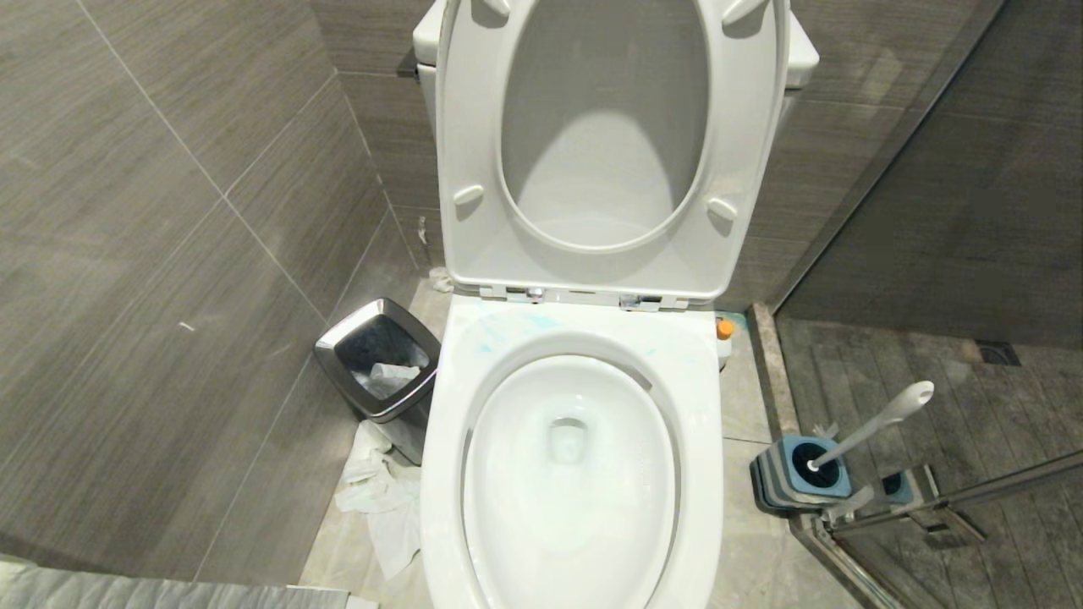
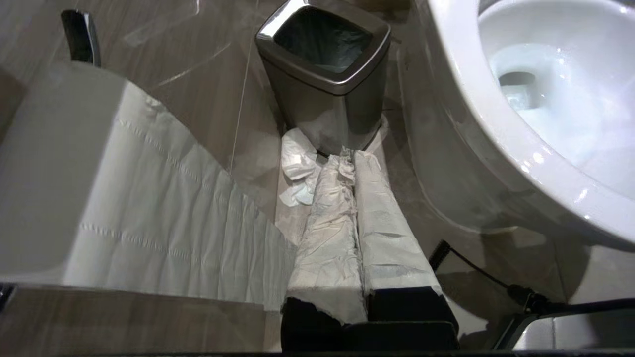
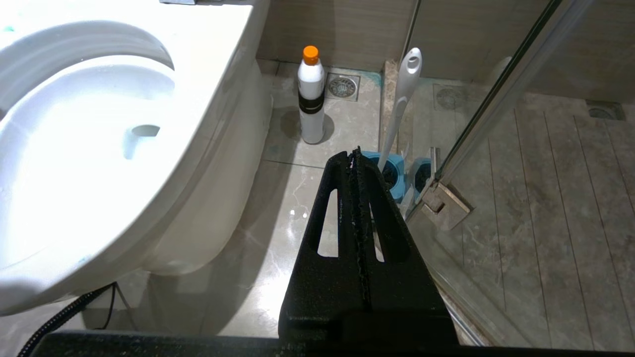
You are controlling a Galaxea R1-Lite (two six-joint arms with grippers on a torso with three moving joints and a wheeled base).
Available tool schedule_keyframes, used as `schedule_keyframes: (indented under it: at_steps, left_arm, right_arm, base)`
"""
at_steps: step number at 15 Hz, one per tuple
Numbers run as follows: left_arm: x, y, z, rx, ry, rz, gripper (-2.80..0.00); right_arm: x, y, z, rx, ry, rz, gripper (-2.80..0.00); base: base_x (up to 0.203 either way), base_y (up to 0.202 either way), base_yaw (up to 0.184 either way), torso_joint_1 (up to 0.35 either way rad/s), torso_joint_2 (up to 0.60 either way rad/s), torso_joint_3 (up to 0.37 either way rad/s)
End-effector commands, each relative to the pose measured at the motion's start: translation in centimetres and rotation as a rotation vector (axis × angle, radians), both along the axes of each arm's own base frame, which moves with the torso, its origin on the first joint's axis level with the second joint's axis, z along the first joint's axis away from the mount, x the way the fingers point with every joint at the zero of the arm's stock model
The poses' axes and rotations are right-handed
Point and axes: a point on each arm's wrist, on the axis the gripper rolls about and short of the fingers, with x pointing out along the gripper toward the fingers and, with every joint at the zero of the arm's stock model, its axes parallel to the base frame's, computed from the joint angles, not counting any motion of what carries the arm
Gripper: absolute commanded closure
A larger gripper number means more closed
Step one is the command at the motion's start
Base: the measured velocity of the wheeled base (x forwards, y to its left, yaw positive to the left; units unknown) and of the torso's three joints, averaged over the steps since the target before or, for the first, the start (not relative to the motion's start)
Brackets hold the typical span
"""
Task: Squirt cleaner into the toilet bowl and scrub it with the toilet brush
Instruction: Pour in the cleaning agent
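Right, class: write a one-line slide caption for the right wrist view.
Shut right gripper hangs above the floor beside the toilet bowl, facing the toilet brush in its blue holder and an orange-capped bottle.

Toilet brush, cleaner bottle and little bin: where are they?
toilet brush [image 1: 880, 421]: head view, middle of its white handle.
white bottle [image 3: 311, 106]: right wrist view, its body, under the orange cap.
bin [image 1: 378, 359]: head view, its chrome rim.

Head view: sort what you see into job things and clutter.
Job: toilet bowl, toilet brush standing in its holder, pale blue cleaner smeared on the rim.
Clutter: bin, crumpled tissue paper on the floor.
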Motion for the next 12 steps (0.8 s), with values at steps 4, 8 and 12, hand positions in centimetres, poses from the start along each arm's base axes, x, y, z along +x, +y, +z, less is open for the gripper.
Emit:
schedule_keyframes:
  at_steps: [4,8,12]
  left_arm:
    - [0.03,0.02,0.03,-0.036,-0.002,0.008,0.00]
    - [0.03,0.02,0.03,-0.066,-0.001,0.009,0.00]
    - [0.03,0.03,0.03,-0.062,-0.001,0.012,0.00]
  right_arm:
    - [0.19,0.00,-0.67,0.001,0.023,0.000,0.00]
    - [0.20,0.00,-0.71,0.001,0.025,0.000,0.00]
    - [0.20,0.00,-0.71,0.001,0.025,0.000,0.00]
  base:
    - [0.000,0.000,0.000,0.000,0.00,0.000]
    - [0.000,0.000,0.000,0.000,0.00,0.000]
    - [0.000,0.000,0.000,0.000,0.00,0.000]
